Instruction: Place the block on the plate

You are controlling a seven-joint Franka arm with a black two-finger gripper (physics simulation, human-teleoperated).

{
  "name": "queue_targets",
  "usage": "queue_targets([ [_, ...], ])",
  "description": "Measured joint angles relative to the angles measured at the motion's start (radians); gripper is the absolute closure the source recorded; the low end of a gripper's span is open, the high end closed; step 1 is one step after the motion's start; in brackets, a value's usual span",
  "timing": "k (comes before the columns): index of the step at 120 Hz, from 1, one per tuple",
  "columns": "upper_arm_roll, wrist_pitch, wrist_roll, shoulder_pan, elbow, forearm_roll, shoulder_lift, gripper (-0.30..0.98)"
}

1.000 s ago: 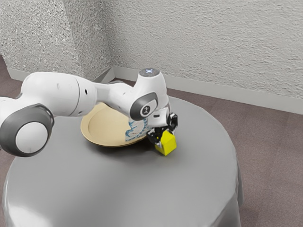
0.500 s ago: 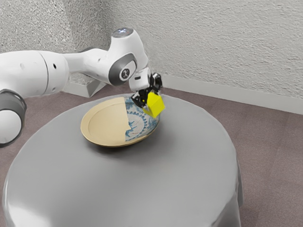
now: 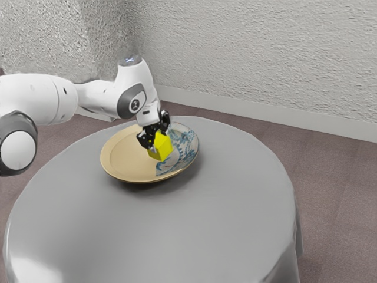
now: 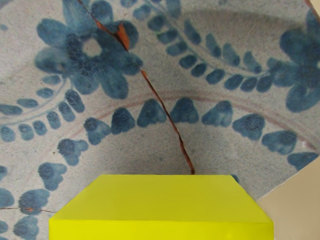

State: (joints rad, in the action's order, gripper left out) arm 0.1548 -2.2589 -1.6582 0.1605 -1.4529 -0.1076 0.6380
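Looking well along, folks: grasp made, carry to the target all but done, the settling and release left to play! Out on the grey counter [image 3: 177,224] sits the wide plate [image 3: 127,165], tan and blue-flowered. Over its inside, the jaws pinch the yellow block [image 3: 160,148], tilted. Is it touching down? Can't call that.
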Motion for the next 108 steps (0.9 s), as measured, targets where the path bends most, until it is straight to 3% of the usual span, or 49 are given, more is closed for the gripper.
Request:
queue_targets([
  [27,0.004,0.026,-0.002,0.005,0.077,0.003,-0.013,0.09],
  [45,0.001,0.129,0.033,0.000,0.089,0.064,-0.170,0.04],
  [65,-0.006,0.336,0.234,0.046,0.078,0.085,-0.314,0.02],
  [81,-0.033,0.496,0.447,0.078,0.075,0.059,-0.372,0.01],
  [89,-0.102,0.547,0.553,0.030,0.067,0.046,-0.375,0.01],
  [98,-0.272,0.589,0.665,-0.144,0.030,0.053,-0.399,0.00],
  [108,-0.329,0.620,0.786,-0.292,0.002,0.068,-0.440,0.00],
])
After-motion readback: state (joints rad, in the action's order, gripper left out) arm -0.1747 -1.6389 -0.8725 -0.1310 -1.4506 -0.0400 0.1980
